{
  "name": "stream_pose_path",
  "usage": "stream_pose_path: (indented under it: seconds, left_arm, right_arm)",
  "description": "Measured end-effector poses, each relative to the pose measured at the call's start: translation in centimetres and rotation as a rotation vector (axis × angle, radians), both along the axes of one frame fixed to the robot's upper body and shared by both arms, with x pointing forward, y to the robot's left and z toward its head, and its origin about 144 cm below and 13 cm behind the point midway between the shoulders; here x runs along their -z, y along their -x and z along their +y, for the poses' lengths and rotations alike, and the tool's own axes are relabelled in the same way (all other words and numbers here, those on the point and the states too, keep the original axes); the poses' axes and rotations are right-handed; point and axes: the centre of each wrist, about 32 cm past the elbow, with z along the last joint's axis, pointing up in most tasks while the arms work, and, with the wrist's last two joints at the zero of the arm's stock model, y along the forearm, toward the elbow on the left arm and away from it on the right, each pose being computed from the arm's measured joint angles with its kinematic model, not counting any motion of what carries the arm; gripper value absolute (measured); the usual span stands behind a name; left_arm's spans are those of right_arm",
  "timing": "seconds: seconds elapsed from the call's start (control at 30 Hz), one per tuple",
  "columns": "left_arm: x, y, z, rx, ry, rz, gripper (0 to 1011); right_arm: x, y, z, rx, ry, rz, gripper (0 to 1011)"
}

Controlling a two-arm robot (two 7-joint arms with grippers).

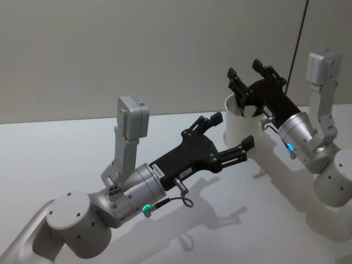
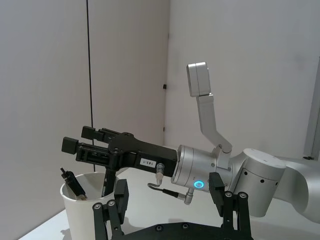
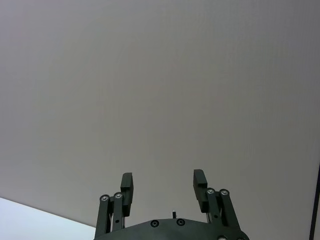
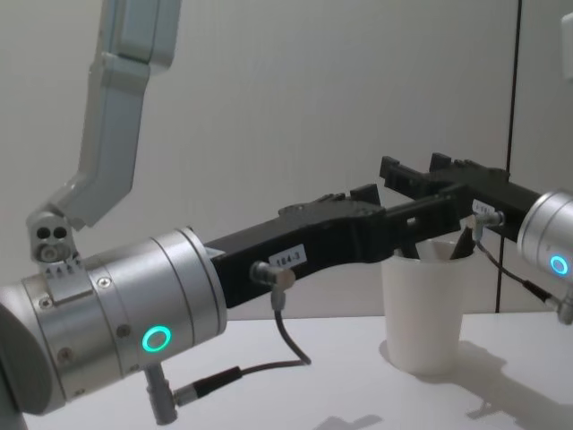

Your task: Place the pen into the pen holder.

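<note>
The pen holder (image 1: 241,132) is a white paper cup standing on the table at the far right. The dark pen (image 1: 242,106) leans inside it, its top poking above the rim (image 2: 70,181). My right gripper (image 1: 245,70) hovers open just above the cup's mouth, with nothing between its fingers (image 3: 163,182). My left gripper (image 1: 230,133) is open too, held level right beside the cup's near-left wall, holding nothing. In the chest view, the cup (image 4: 425,309) stands behind the left gripper (image 4: 398,206), and the pen (image 4: 464,242) rests against the rim.
The white table (image 1: 66,148) stretches out to the left and front of the cup. A plain wall rises close behind it. A thin dark cable (image 1: 300,33) hangs down the wall at the right.
</note>
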Motion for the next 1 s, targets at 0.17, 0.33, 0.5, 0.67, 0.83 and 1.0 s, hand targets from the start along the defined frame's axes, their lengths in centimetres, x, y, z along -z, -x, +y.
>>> stream_pose_path:
  seconds: [0.17, 0.33, 0.5, 0.67, 0.83, 1.0]
  left_arm:
    - [0.0, 0.0, 0.0, 0.0, 0.0, 0.0, 1001]
    - [0.0, 0.0, 0.0, 0.0, 0.0, 0.0, 1001]
    - [0.0, 0.0, 0.0, 0.0, 0.0, 0.0, 1001]
    - [0.0, 0.0, 0.0, 0.0, 0.0, 0.0, 1001]
    - [0.0, 0.0, 0.0, 0.0, 0.0, 0.0, 1001]
    - [0.0, 0.0, 0.0, 0.0, 0.0, 0.0, 1001]
  right_arm:
    - [0.1, 0.0, 0.0, 0.0, 0.002, 0.002, 858]
    - [-0.1, 0.0, 0.0, -0.001, -0.004, -0.002, 972]
    - [-0.5, 0.3, -0.3, 0.006, -0.026, -0.01, 1001]
    - [-1.2, 0.8, -0.7, 0.022, -0.051, -0.019, 1001]
    - [-1.6, 1.4, -1.2, 0.038, -0.066, -0.023, 1001]
    - [-1.8, 1.8, -1.4, 0.048, -0.073, -0.023, 1001]
